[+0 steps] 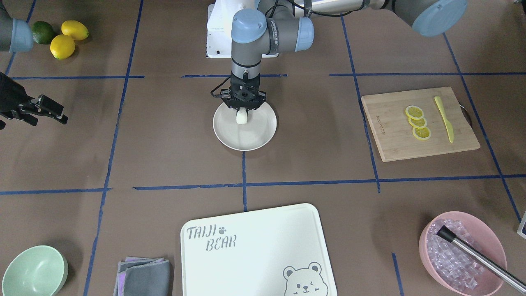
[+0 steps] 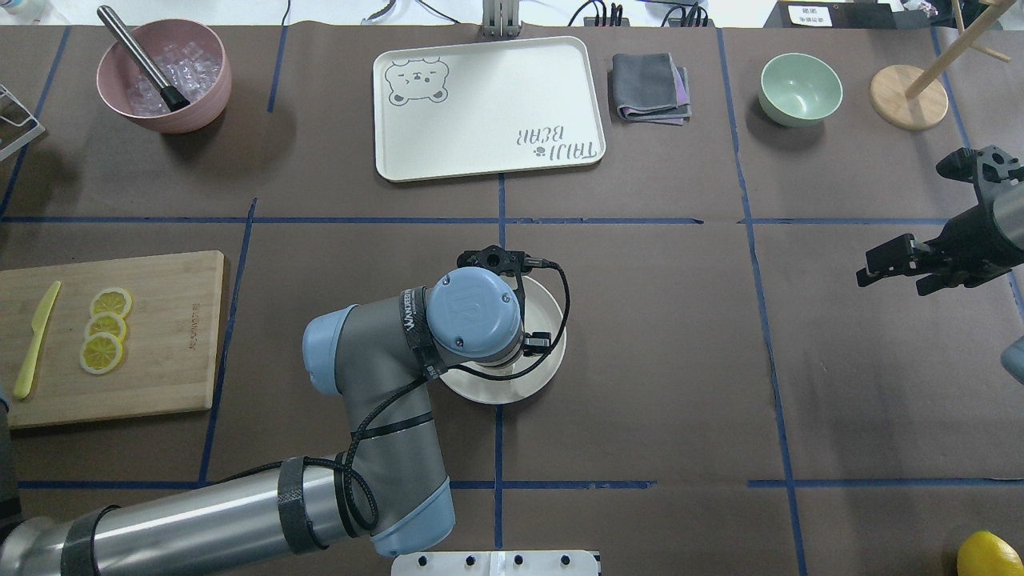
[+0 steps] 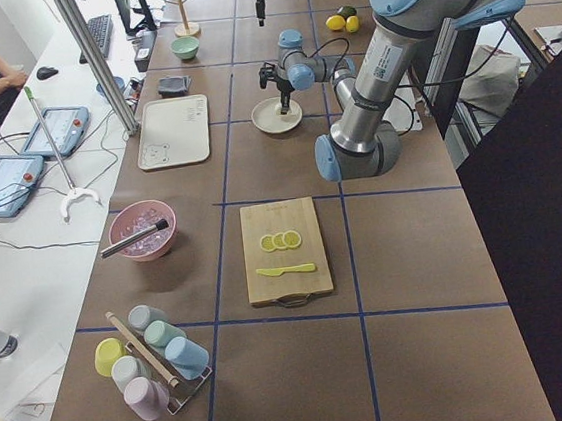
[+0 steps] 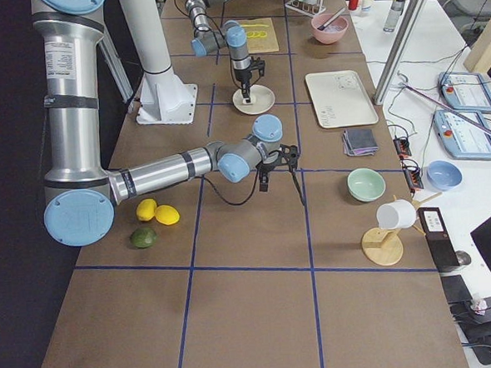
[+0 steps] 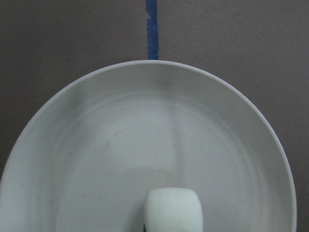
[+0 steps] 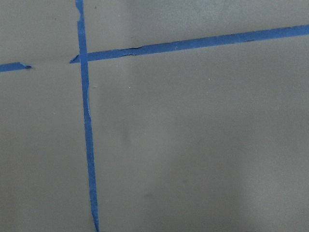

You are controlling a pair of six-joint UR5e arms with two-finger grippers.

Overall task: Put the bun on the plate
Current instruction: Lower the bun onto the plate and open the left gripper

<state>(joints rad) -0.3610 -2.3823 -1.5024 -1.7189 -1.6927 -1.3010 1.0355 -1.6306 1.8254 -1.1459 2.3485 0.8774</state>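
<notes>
The round cream-white plate [image 1: 255, 136] [image 2: 552, 362] sits at the table's middle, over a blue tape line. My left gripper [image 1: 242, 112] points straight down over the plate's robot-side half and is partly open, letting go of the small white bun [image 1: 242, 118]. The left wrist view shows the bun [image 5: 174, 210] at its bottom edge, low over the plate [image 5: 96, 145] or touching it. From overhead, my left wrist hides the bun and most of the gripper. My right gripper [image 2: 890, 276] [image 1: 48, 120] hovers far off to the right side, open and empty, above bare brown table.
A white bear-printed tray [image 1: 246, 230], a grey cloth [image 1: 144, 275] and a pale green bowl [image 1: 35, 271] line the far edge. A pink bowl of ice [image 1: 493, 242] and a cutting board [image 1: 386, 131] with lemon slices lie on my left. Lemons [image 1: 61, 35] sit near my right.
</notes>
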